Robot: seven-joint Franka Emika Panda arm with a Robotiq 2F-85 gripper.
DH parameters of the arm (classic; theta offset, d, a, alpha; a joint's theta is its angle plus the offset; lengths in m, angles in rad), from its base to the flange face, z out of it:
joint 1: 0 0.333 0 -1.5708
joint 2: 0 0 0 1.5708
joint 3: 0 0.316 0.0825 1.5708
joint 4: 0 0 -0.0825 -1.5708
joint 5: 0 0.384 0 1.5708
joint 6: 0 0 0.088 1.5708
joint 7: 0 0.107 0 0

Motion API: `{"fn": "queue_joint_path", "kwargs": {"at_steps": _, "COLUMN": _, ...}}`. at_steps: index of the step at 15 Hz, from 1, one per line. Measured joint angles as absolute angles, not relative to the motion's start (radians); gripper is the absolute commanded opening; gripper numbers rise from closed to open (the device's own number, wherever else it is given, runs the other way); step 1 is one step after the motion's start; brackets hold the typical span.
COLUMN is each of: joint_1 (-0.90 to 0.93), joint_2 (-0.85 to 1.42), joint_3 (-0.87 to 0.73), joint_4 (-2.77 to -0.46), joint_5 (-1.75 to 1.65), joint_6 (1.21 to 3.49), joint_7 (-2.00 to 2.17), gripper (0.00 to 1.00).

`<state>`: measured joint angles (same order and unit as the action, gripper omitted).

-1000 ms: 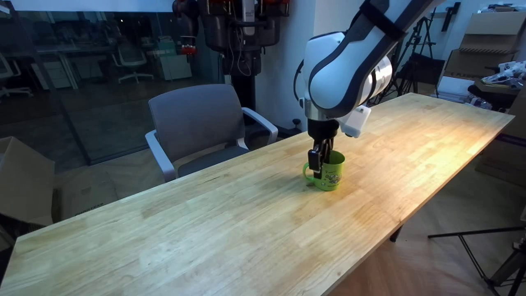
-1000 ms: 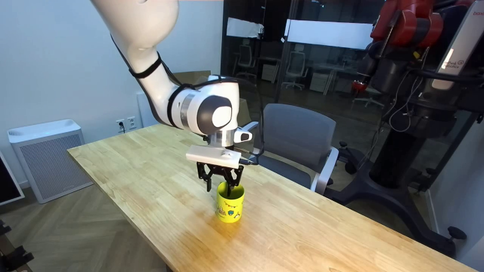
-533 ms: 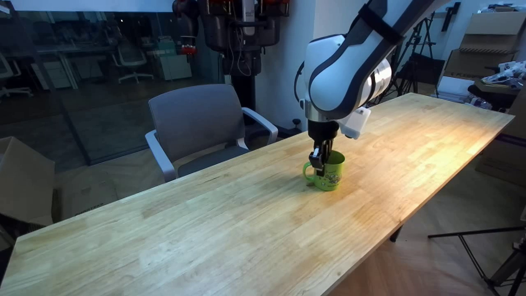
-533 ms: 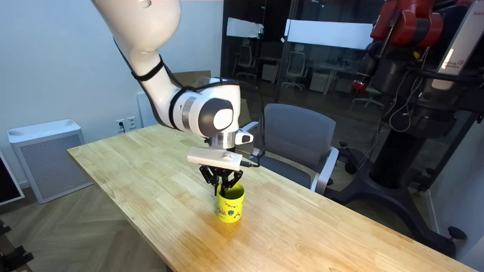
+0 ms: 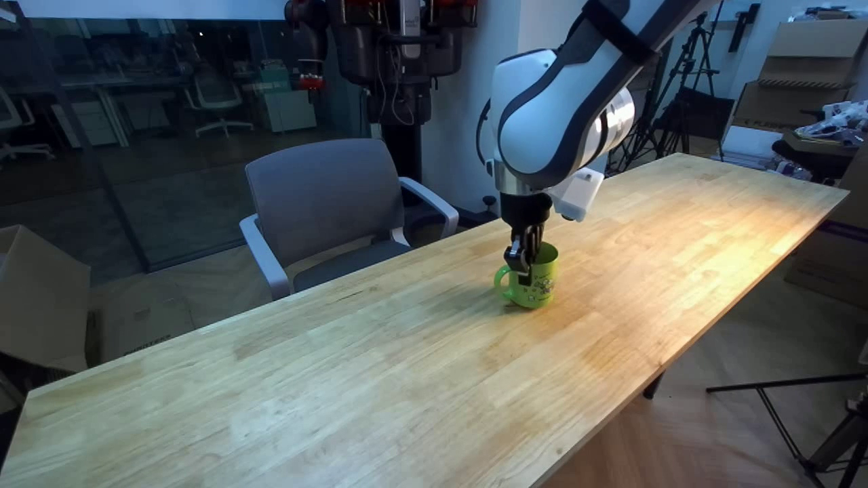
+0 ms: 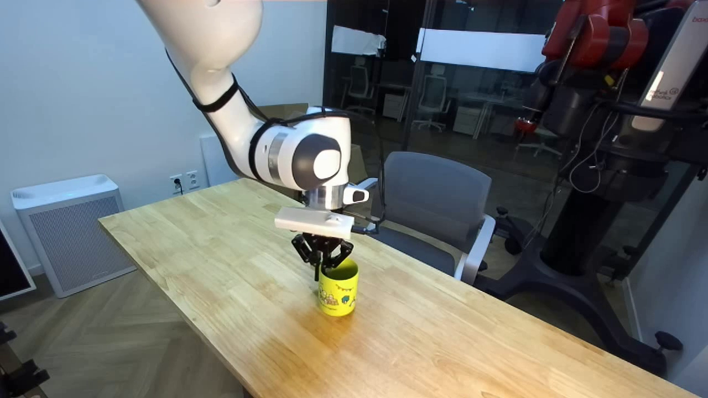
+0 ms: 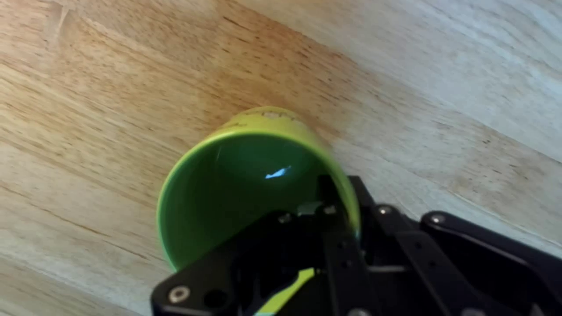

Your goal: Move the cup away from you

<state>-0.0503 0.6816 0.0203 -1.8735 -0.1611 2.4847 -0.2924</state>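
The cup (image 5: 542,283), a bright green mug printed with small pictures, stands about upright at the wooden table in both exterior views; it looks yellower in an exterior view (image 6: 338,296). My gripper (image 5: 527,270) comes down over its rim from above. In the wrist view the gripper (image 7: 344,189) pinches the cup's wall, with one finger inside the mug and one outside. The cup's rim (image 7: 189,153) and dark green inside show there, while my fingers cover the near part. Its loop handle (image 5: 500,279) sticks out beside the outer finger. Whether the base touches the wood I cannot tell.
The long wooden table (image 5: 325,379) stretches to both sides of the cup. A grey office chair (image 5: 325,203) is pushed against its far edge, with armrests near the tabletop. Behind it stands a red and black robot (image 6: 603,110). A tripod (image 5: 780,413) is off the table's near side.
My fingers have come together on the cup's wall. Gripper and cup have since shifted slightly together, left and up in an exterior view, and the cup has turned a little.
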Motion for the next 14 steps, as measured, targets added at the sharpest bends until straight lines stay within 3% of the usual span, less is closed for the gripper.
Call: {"fn": "queue_joint_path", "kwargs": {"at_steps": 14, "joint_1": -0.007, "joint_2": 0.739, "joint_3": 0.081, "joint_4": -1.62, "joint_5": -0.108, "joint_6": 2.382, "joint_7": -0.332, "gripper": 0.02}}
